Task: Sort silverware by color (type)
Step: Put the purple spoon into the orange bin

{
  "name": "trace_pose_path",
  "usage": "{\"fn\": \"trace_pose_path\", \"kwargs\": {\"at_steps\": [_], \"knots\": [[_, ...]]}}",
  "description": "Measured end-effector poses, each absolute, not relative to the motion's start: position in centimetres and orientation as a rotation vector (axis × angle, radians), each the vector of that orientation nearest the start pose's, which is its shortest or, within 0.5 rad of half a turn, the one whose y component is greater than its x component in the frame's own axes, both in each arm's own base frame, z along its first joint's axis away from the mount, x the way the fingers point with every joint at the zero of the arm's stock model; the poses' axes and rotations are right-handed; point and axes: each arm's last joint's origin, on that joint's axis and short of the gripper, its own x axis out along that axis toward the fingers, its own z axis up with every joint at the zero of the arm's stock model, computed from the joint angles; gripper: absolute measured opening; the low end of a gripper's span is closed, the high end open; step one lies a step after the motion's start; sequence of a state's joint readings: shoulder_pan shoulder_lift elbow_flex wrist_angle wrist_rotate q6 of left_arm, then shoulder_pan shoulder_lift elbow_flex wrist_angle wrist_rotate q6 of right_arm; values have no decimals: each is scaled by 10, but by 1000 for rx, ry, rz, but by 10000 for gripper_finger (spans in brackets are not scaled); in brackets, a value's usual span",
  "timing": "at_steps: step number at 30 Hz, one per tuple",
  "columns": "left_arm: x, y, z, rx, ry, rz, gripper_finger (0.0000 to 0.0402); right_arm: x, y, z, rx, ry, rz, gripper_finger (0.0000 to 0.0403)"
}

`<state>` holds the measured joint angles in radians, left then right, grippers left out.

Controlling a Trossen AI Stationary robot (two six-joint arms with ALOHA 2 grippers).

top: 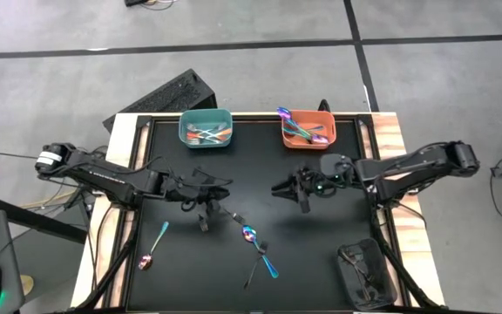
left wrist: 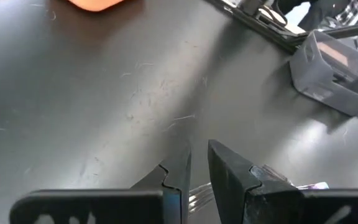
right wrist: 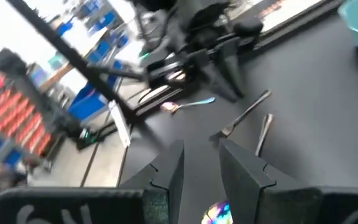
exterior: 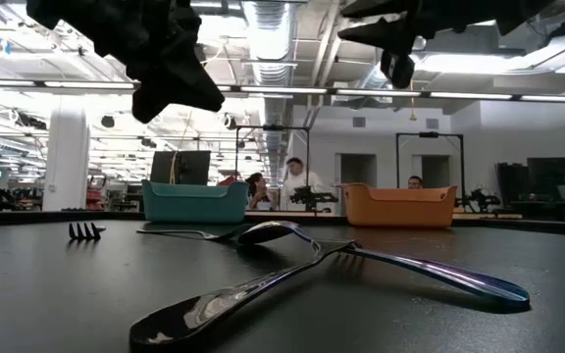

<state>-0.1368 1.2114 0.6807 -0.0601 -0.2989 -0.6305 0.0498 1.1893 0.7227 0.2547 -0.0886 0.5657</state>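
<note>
From above, both tools hovered mid-worktop: left tool [top: 206, 202], right tool [top: 301, 190]. Loose silverware [top: 260, 249] lay near the front; teal bin [top: 206, 127] and orange bin [top: 308, 128] at the back held sorted pieces. Both wrist views showed narrow, empty jaws. Next, I judged, came descending onto a piece.

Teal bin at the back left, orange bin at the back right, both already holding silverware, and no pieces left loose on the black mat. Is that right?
Not quite. The teal bin and orange bin sit as you say, each holding silverware, but the mat is not cleared: the high view shows a teal-handled spoon and crossed pieces lying loose at the front.
</note>
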Motion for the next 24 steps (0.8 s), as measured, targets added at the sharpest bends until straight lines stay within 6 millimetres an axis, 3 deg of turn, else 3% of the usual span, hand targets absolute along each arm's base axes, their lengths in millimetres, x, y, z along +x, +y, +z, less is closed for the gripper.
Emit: {"fn": "trace_pose_path", "kwargs": {"at_steps": [15,24], "knots": [[241,-24,217,-487,595,374,43,260,-6,262,729,305,-142,120],[241,-22,217,-438,577,433,43,261,-11,264,730,279,-150,120]]}}
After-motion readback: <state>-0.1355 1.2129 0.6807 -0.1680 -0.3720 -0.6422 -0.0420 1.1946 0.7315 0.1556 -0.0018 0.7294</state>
